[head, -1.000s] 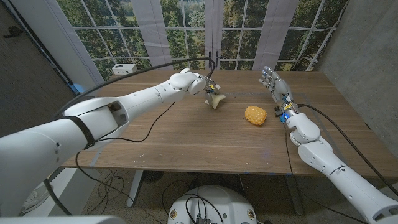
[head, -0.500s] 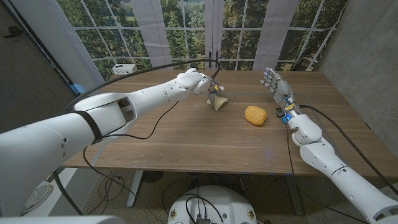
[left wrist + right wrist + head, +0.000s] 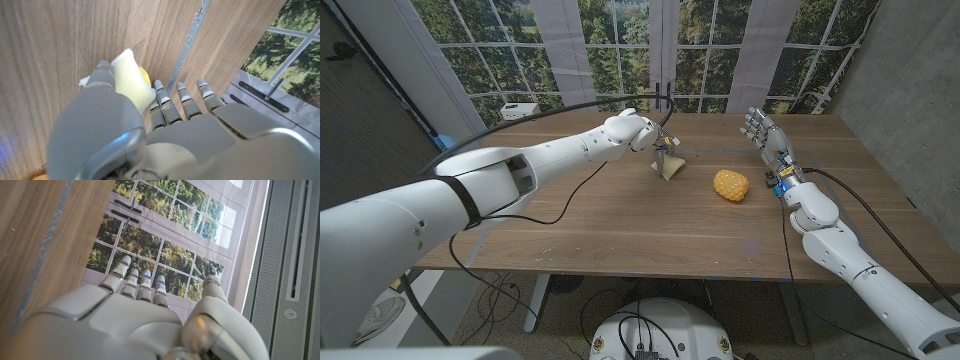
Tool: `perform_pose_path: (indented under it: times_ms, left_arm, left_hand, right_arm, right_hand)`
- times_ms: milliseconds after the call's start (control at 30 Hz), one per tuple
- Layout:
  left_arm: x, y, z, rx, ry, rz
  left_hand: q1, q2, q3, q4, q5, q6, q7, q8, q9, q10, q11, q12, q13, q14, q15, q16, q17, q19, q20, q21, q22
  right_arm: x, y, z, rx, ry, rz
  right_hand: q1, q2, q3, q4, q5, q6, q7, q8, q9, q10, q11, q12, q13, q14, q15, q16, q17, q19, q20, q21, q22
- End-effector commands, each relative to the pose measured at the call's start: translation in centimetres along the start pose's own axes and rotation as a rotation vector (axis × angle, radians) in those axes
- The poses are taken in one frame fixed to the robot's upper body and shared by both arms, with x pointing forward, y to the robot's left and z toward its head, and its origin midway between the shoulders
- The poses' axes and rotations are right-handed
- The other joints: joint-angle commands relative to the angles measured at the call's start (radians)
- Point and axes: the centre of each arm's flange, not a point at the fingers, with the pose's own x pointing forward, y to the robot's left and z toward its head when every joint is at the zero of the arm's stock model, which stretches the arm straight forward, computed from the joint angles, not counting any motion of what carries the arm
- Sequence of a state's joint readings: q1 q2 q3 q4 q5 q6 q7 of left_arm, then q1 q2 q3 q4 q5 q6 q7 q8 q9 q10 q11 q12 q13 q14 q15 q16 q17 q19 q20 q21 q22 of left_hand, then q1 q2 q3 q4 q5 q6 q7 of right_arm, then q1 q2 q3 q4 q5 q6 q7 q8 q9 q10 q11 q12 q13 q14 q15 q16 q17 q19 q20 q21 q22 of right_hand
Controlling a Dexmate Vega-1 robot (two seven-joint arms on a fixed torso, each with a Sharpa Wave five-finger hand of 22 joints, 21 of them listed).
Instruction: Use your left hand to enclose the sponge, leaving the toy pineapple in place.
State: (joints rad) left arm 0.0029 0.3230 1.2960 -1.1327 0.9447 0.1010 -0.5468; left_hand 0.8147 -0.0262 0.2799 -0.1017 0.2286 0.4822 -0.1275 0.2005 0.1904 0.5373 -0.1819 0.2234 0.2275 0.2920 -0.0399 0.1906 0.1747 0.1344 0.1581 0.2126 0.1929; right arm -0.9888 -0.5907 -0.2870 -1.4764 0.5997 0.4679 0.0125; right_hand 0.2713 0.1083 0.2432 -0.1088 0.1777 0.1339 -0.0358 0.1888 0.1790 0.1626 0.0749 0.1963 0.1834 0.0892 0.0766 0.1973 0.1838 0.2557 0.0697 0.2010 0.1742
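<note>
The sponge (image 3: 669, 165) sits tilted at the far middle of the desk (image 3: 620, 225), pinched between the thumb and fingers (image 3: 161, 95) of the left hand (image 3: 655, 137). The toy pineapple (image 3: 731, 185) lies near it on the right, apart. Beyond that the right hand (image 3: 761, 133) stands upright, fingers straight and apart, holding nothing.

Left hand (image 3: 642, 131) gripping; right hand (image 3: 763, 135) fingers extended, empty.

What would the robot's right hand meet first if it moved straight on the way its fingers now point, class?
Probably nothing on the table. The right hand stands at the far right, fingers aimed past the far edge of the table toward the window. The toy pineapple lies off that line. Depth is unclear.
</note>
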Motion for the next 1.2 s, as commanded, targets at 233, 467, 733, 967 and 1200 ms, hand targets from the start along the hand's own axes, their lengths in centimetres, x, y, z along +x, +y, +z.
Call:
perform_pose_path:
  times_ms: [233,467,733,967,1200]
  left_arm:
    - [0.2,-2.0,1.4,0.004,0.050,0.135]
    - [0.4,-3.9,2.1,-0.015,0.060,0.191]
    - [-0.3,-4.0,1.5,-0.031,0.116,0.260]
    - [-1.9,-4.0,-0.8,-0.253,0.184,0.399]
    - [-2.2,-4.0,-2.2,-0.481,0.172,0.427]
  left_hand:
    - [0.151,0.108,0.056,-0.051,0.020,0.360,-0.035,0.089,0.003,0.312,-0.032,0.069,-0.001,0.164,-0.159,0.023,0.000,0.101,-0.055,0.043,0.006]
    - [0.189,0.105,0.057,-0.059,0.008,0.443,-0.031,0.118,0.010,0.402,-0.031,0.092,0.018,0.192,-0.165,0.021,0.004,0.122,-0.056,0.051,0.008]
    - [0.323,0.140,0.057,-0.074,-0.019,0.580,-0.007,0.188,0.020,0.529,-0.030,0.146,0.087,0.269,-0.188,0.050,0.019,0.164,-0.091,0.073,0.014]
    - [0.349,0.135,0.043,-0.070,-0.027,0.598,0.001,0.198,0.021,0.555,-0.030,0.159,0.108,0.302,-0.191,0.066,0.025,0.174,-0.100,0.080,0.015]
    - [0.364,0.128,0.033,-0.071,-0.031,0.608,0.011,0.203,0.021,0.562,-0.028,0.163,0.119,0.321,-0.192,0.074,0.027,0.180,-0.100,0.084,0.016]
  right_arm:
    - [-0.2,0.0,0.2,-0.001,0.006,-0.007]
    - [-0.6,-0.1,0.2,0.004,0.013,-0.024]
    - [-0.3,0.0,0.3,-0.001,0.013,-0.018]
    - [-0.1,0.2,0.4,-0.004,0.009,-0.012]
    - [0.2,0.4,0.5,-0.005,0.008,-0.005]
  right_hand:
    - [-0.005,0.004,0.001,0.005,0.004,0.014,-0.005,0.002,0.003,0.011,-0.001,0.000,0.006,0.013,0.002,0.001,0.005,0.006,-0.004,0.002,0.004]
    - [-0.008,0.007,0.002,0.008,0.005,0.020,-0.004,0.004,0.003,0.017,0.000,0.002,0.006,0.017,0.000,0.002,0.006,0.008,-0.005,0.003,0.004]
    - [-0.009,0.009,0.003,0.010,0.006,0.020,-0.003,0.003,0.003,0.019,-0.002,0.002,0.005,0.019,0.002,0.003,0.006,0.009,-0.006,0.003,0.004]
    - [-0.010,0.009,0.002,0.011,0.006,0.020,-0.002,0.003,0.003,0.020,-0.001,0.002,0.005,0.020,0.002,0.002,0.006,0.009,-0.005,0.003,0.004]
    - [-0.011,0.007,0.002,0.011,0.006,0.020,-0.002,0.003,0.003,0.021,0.001,0.002,0.005,0.021,0.003,0.002,0.005,0.010,-0.005,0.003,0.004]
